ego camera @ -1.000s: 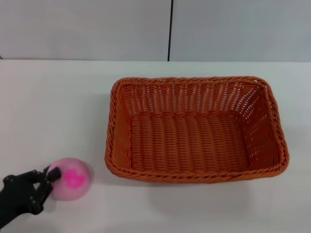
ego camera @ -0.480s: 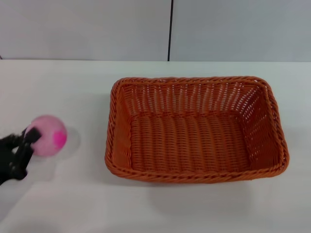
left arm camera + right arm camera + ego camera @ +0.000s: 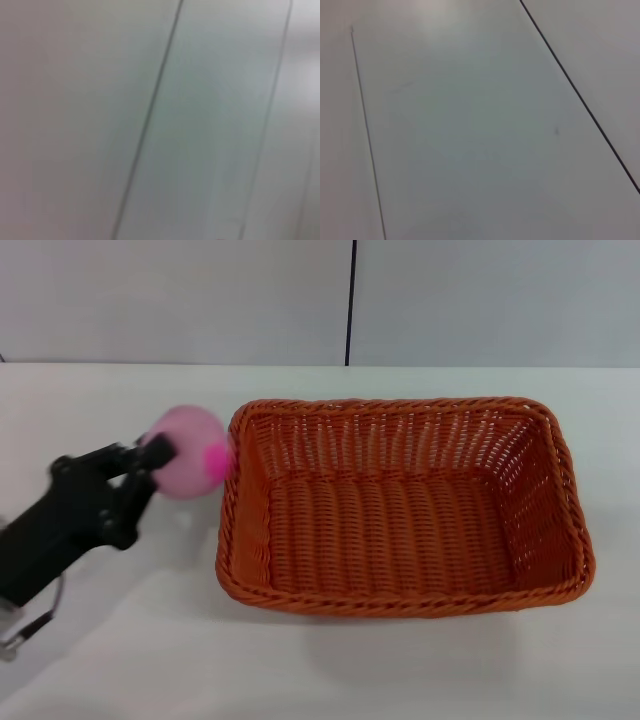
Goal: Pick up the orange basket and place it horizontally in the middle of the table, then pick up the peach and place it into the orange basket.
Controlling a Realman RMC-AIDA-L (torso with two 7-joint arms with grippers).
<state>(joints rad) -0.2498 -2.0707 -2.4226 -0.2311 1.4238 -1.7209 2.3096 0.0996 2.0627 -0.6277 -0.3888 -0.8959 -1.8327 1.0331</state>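
The orange basket [image 3: 400, 505] lies lengthwise across the middle of the white table [image 3: 100, 410], its inside bare. In the head view my left gripper [image 3: 170, 460] is shut on the peach [image 3: 188, 464], a pale pink ball with a magenta blotch. It holds the fruit in the air just beside the basket's left rim. The black left arm reaches in from the lower left. My right gripper is out of view. Both wrist views show only pale wall panels with dark seams.
A grey wall with a dark vertical seam [image 3: 349, 300] rises behind the table's far edge. Bare white tabletop surrounds the basket on all sides.
My left gripper has lifted the peach from the table's front left and carried it up and to the right, to the basket's left rim. The basket has not moved.
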